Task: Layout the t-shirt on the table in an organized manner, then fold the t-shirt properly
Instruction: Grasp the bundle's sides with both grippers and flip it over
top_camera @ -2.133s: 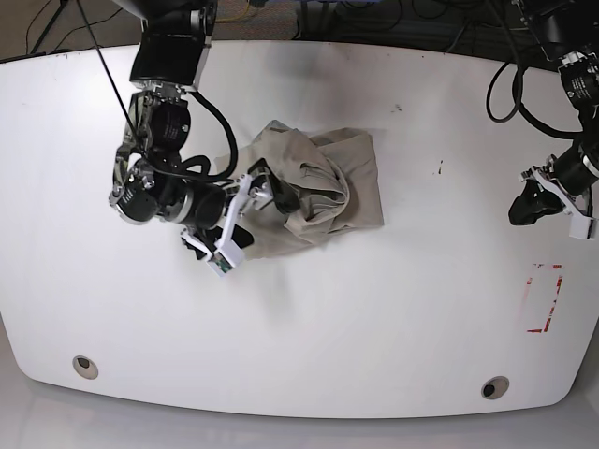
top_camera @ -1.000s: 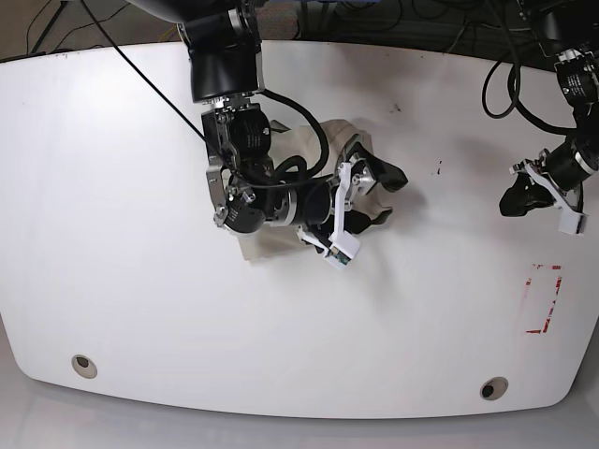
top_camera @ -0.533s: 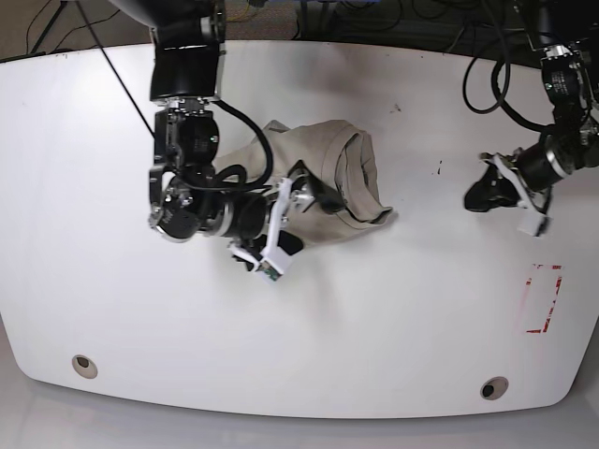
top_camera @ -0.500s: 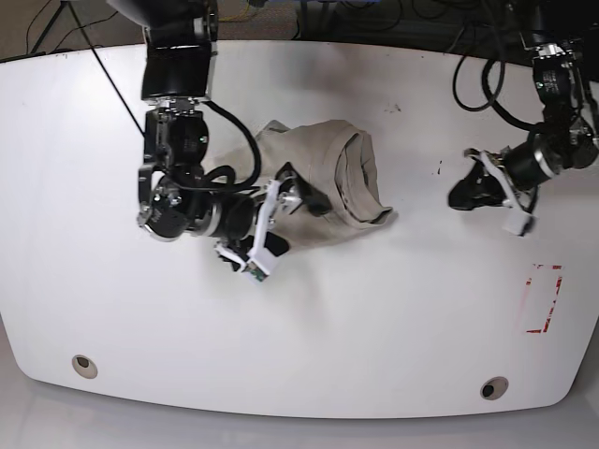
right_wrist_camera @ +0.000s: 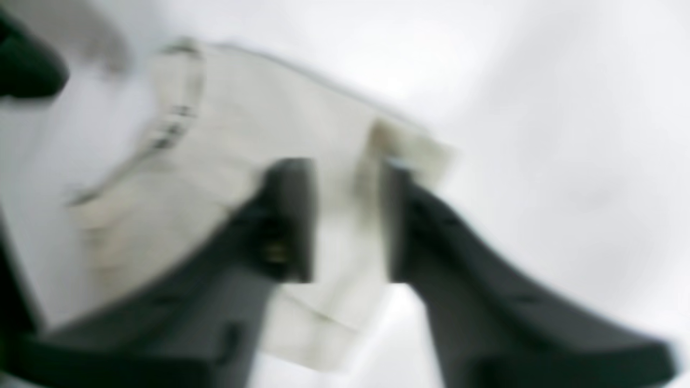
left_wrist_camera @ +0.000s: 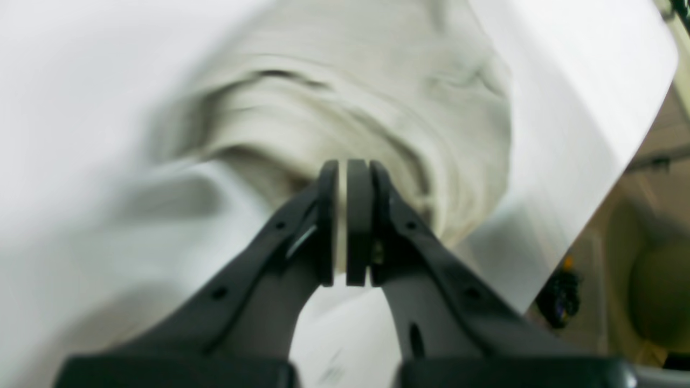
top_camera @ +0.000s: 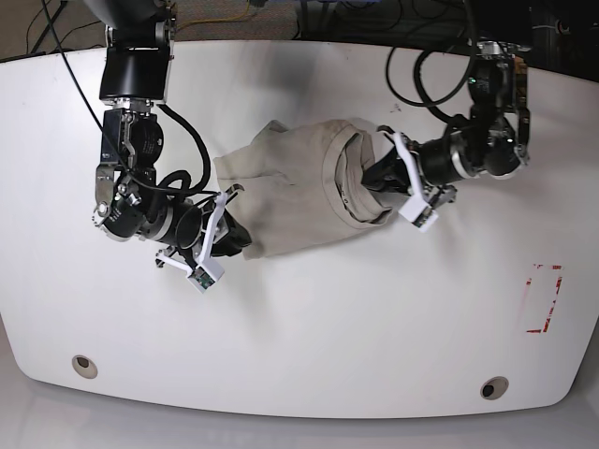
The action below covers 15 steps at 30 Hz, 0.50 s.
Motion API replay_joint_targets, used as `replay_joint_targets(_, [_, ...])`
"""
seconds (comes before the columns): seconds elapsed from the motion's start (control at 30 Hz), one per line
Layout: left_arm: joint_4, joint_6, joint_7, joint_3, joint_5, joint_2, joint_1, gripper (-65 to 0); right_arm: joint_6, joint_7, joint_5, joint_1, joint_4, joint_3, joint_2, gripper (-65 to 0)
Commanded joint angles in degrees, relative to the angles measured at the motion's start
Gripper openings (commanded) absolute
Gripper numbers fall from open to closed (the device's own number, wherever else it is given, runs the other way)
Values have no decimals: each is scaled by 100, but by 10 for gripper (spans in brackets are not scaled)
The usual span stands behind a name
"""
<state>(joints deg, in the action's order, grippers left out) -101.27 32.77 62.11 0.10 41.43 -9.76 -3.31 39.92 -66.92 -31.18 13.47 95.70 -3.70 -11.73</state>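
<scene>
We see a plain beige-khaki short-sleeved fabric t-shirt (top_camera: 304, 198) lying crumpled in a wrinkled heap on the large glossy white table (top_camera: 309, 327), a little above the table's middle in the base view. No print, brand mark or label can be read on the cloth in any view; both wrist views are blurred.

In the base view the right gripper (top_camera: 223, 229) sits at the shirt's left lower edge, its black arm reaching down from the table's far left side. In the right wrist view the right gripper (right_wrist_camera: 345, 215) has its two dark fingers (right_wrist_camera: 288, 215) standing apart, with pale cloth (right_wrist_camera: 259, 161) showing between and beyond them; we cannot tell whether the fingers touch the fabric.

The left gripper (top_camera: 391, 178) lies against the shirt's right side in the base view, near the folded collar region. In the left wrist view the left gripper (left_wrist_camera: 345, 215) has its fingers pressed together, only a thin pale sliver between the pads; we cannot say for certain whether that sliver is cloth. The bunched shirt (left_wrist_camera: 377, 118) lies just beyond its tips.

On the table's right side is a red dashed rectangle mark (top_camera: 544, 298), well apart from the shirt; we read no writing there. Two small round grey holes (top_camera: 84, 362) sit near the front edge.
</scene>
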Motion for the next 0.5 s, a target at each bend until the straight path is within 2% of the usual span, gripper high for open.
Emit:
replay_joint_targets(0.0, [-128,15,-105,153,-262,198,63,-639,8,393,274,125,113,181,-54,-558])
replay_joint_targets(0.2, [-128,15,-439,1014,-1457,611,81,-639,8,1368,1382,90,-177,779,-36,-520])
replay_joint_targets(0.37, [-75,6,-835,1595,-2389,708,45,-639,8,2089,1619,107,-933,920,113,-537])
replay_joint_targets(0.47, [48,6,-879,1832,-2714,708,19,-639,8,2590,1698,116,-1399,920,157,-541])
